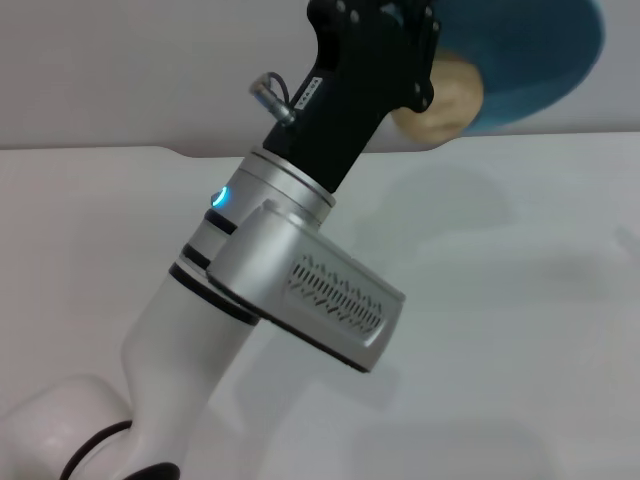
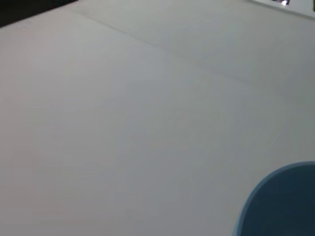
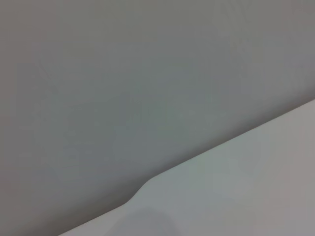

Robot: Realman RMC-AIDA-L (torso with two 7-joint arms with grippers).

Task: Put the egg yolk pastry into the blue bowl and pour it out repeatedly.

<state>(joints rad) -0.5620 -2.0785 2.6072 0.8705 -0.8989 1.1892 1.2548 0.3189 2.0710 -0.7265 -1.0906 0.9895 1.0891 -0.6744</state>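
In the head view my left arm reaches up and across the scene, and its black left gripper (image 1: 418, 50) holds the blue bowl (image 1: 540, 55) by the rim, high above the white table. The bowl is tipped on its side. The egg yolk pastry (image 1: 452, 100), a pale tan ball, sits at the bowl's lower rim right beside the gripper. In the left wrist view a curved piece of the blue bowl (image 2: 285, 206) shows over the table surface. My right gripper is out of view; its wrist view shows only wall and table edge.
The white table (image 1: 520, 330) spreads below the raised bowl, with its back edge (image 3: 206, 157) against a grey wall. The silver and white links of my left arm (image 1: 300, 290) fill the left middle of the head view.
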